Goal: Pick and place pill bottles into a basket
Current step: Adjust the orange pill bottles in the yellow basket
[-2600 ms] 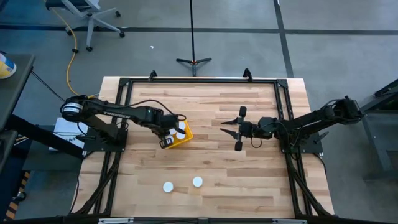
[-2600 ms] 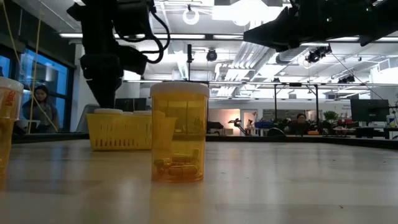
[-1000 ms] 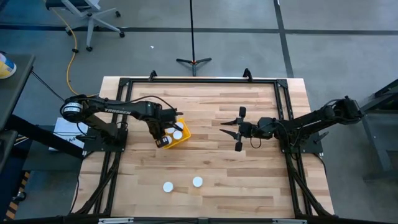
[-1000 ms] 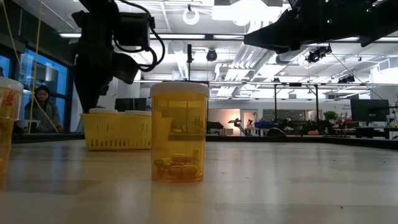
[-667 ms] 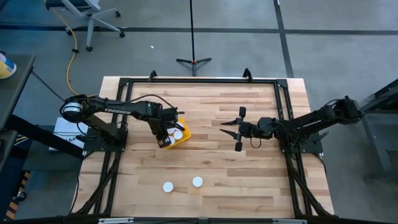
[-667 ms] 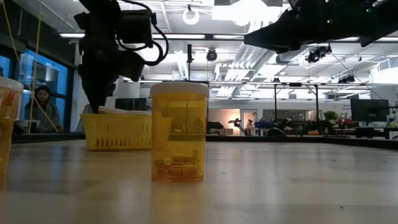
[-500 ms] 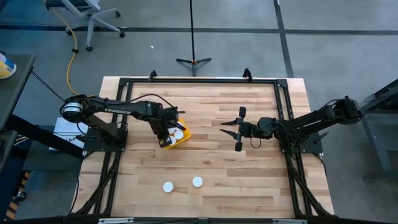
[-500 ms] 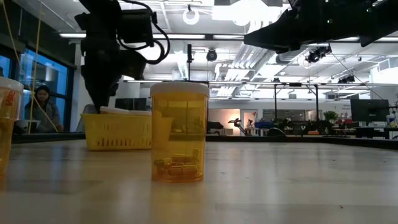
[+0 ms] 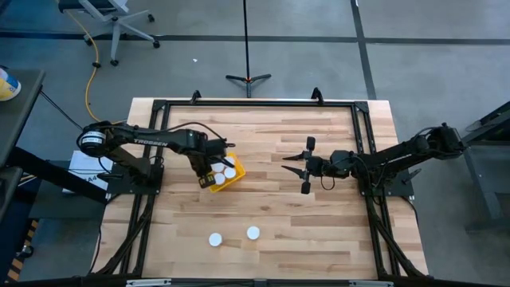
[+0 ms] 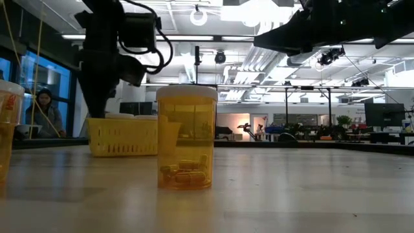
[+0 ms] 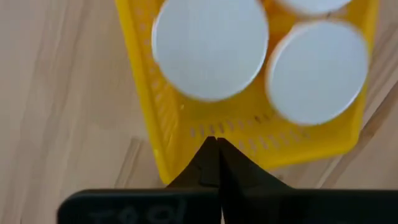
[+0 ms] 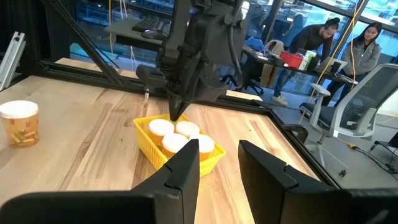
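My left gripper point(image 11: 217, 152) fingers pinched together, empty, over near wall of the yellow basket point(image 9: 217, 183). Four white-capped bottles point(image 12: 176, 138) sit in it; two bottles point(image 9: 233, 236) stand apart on table. Right gripper point(image 9: 303, 165) waits mid-table, fingers parted, empty.

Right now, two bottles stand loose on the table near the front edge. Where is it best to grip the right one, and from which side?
Probably around the body just under the white cap, coming straight down. The bottle stands upright, apart from its neighbour, so fingers should fit on both sides.
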Robot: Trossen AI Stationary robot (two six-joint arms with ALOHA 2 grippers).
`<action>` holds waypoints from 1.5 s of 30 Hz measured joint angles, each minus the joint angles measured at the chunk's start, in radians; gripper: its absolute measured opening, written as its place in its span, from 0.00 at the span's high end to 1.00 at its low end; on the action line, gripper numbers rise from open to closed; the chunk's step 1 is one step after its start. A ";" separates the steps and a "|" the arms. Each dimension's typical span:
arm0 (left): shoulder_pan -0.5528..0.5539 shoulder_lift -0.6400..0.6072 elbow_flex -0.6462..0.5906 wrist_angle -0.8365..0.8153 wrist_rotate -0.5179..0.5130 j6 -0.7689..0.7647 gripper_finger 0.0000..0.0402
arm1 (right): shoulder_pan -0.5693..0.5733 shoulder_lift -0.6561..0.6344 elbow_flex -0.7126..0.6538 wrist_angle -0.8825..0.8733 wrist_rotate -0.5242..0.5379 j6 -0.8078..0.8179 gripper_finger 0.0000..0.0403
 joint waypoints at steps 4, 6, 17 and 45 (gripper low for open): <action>0.000 -0.005 0.011 -0.069 0.003 -0.018 0.94 | 0.000 0.000 0.000 0.000 0.000 -0.001 0.74; 0.000 -0.005 0.021 -0.062 0.018 -0.039 0.93 | 0.000 0.000 0.000 0.000 0.000 -0.001 0.74; -0.067 -0.005 0.099 -0.106 0.049 -0.079 0.93 | 0.000 0.000 0.000 -0.001 0.000 -0.002 0.74; -0.210 0.091 0.115 -0.060 -0.046 -0.171 0.94 | 0.000 0.000 0.000 -0.026 0.000 0.008 0.74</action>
